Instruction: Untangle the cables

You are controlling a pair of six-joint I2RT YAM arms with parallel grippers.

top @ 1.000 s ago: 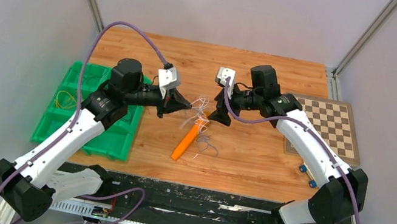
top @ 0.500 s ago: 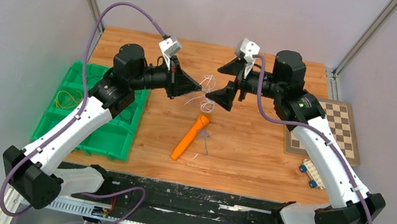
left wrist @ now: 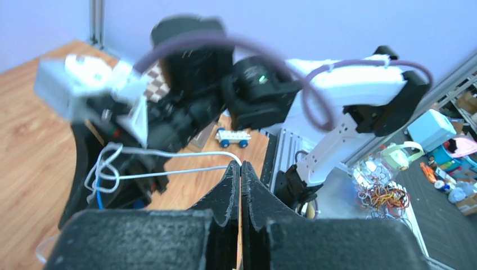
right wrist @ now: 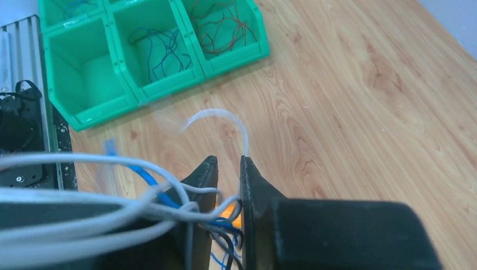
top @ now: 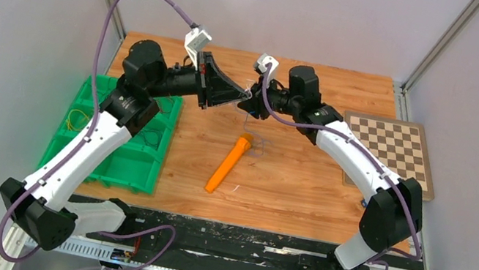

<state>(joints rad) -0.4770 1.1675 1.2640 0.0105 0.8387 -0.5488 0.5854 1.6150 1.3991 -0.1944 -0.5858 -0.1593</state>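
Clamping one white strand of the cables shut in the left gripper; closing on the knotted rest with the right gripper, aloft at upper centre. Could cinch the knot or lose the strand if yanked; nose to nose, risking a bump. Open wood right of the marker; bins crowding left edge.

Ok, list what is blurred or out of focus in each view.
Top external: sharp throughout, evenly lit. Left wrist: the grey camera block and the thick lilac hose are smeared. Right wrist: the thick white wires blur up close, while the green plastic bins are crisp.
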